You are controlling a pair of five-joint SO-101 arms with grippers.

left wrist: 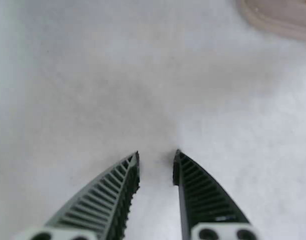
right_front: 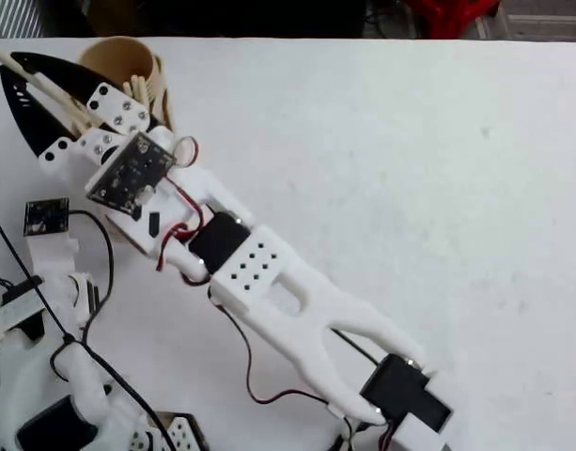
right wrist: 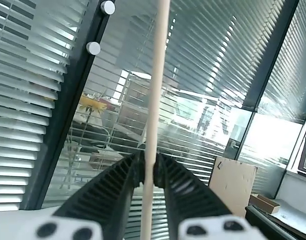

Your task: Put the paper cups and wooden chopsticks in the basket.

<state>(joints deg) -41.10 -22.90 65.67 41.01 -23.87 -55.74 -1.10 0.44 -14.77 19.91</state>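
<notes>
My right gripper [right wrist: 148,162] is shut on a wooden chopstick [right wrist: 157,75] that runs straight out past its fingertips. In the high view that gripper [right_front: 12,68] sits at the table's far left with the chopstick [right_front: 43,86] slanting out beyond the table edge. Just beside it stands a brown paper cup [right_front: 118,61] with pale wooden pieces [right_front: 148,89] against it, partly hidden under the arm. My left gripper [left wrist: 156,160] is a little open over bare white table, with nothing between its fingers. A tan rim [left wrist: 282,17] shows ahead of it.
The right arm [right_front: 269,272] stretches diagonally across the table [right_front: 410,188] from the near edge to the far left. The left arm [right_front: 38,310] is folded at the near left with loose cables [right_front: 104,263] around it.
</notes>
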